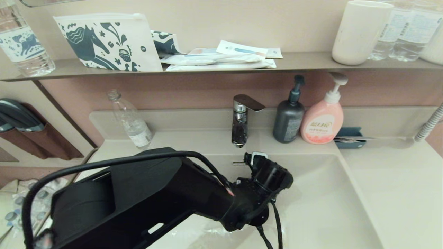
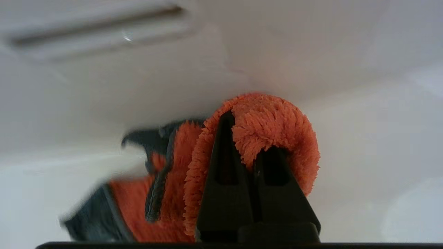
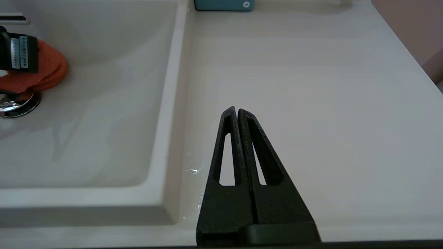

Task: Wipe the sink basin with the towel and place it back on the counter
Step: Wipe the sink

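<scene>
My left arm reaches down into the cream-white sink basin; in the head view its wrist hides the fingers and the towel. In the left wrist view my left gripper is shut on a fold of the orange-red towel, pressed to the basin wall below the overflow slot. The towel's dark grey edge trails beside the fingers. In the right wrist view the towel lies next to the chrome drain plug. My right gripper hovers shut and empty over the counter, right of the basin.
A chrome faucet stands behind the basin. Right of it are a dark pump bottle, a pink soap bottle and a teal tray. A clear plastic bottle stands at the back left. The wall shelf holds pouches and a cup.
</scene>
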Controlling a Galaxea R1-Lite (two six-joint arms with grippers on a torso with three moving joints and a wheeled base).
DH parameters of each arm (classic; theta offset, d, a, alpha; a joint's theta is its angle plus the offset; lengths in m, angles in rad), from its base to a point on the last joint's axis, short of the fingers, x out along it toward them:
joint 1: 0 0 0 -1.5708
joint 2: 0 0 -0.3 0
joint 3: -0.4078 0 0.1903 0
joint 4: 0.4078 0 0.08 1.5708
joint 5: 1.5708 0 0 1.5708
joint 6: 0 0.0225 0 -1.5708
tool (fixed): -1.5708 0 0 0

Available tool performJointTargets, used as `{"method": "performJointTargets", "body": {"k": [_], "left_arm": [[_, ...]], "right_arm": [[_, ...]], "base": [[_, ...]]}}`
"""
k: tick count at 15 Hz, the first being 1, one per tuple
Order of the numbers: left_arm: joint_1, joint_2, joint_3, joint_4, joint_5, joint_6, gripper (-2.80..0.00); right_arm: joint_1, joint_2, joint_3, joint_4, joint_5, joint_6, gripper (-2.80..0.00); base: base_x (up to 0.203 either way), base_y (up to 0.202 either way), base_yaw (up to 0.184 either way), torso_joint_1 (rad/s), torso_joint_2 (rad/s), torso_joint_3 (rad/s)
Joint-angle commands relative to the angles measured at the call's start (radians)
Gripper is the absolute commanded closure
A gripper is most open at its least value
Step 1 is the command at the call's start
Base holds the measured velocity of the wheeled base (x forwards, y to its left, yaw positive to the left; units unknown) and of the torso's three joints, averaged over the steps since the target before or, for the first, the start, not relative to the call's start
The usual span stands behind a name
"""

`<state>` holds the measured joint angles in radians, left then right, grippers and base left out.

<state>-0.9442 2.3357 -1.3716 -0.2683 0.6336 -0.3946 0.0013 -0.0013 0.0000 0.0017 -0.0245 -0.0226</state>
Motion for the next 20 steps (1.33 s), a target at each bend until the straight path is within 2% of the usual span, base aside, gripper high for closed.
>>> {"method": "performJointTargets", "body": {"k": [1, 5, 7, 10, 16, 20], "left_arm": [[-0.034, 0.015, -0.056, 0.131, 0.002, -0.111, 0.0], [-0.129, 0.009, -0.144, 0.365, -0.044, -0.297, 0.0], [-0.17, 0.012, -0.147, 0.453, -0.071, -0.37, 0.0], [-0.188, 0.017, -0.135, 0.556, -0.086, -0.445, 0.0], [-0.186, -0.012, 0.042, 0.552, -0.102, -0.458, 0.0], [-0.179, -0.098, 0.176, 0.537, -0.116, -0.448, 0.0]], "right_arm": [[0.0, 0.001, 0.0, 0.0, 0.0, 0.0, 0.0], [0.0, 0.001, 0.0, 0.0, 0.0, 0.0, 0.0], [0.0, 0.001, 0.0, 0.0, 0.0, 0.0, 0.0], [0.0, 0.001, 0.0, 0.0, 0.0, 0.0, 0.0], [0.0, 0.001, 0.0, 0.0, 0.0, 0.0, 0.0], [0.0, 0.001, 0.0, 0.0, 0.0, 0.0, 0.0]], "base": [[0.0, 0.0, 0.0, 0.0, 0.0, 0.0], [0.0, 0.0, 0.0, 0.0, 0.0, 0.0], [0.0, 0.0, 0.0, 0.0, 0.0, 0.0], [0.0, 0.0, 0.0, 0.0, 0.0, 0.0], [0.0, 0.0, 0.0, 0.0, 0.0, 0.0], [0.0, 0.0, 0.0, 0.0, 0.0, 0.0]]}}
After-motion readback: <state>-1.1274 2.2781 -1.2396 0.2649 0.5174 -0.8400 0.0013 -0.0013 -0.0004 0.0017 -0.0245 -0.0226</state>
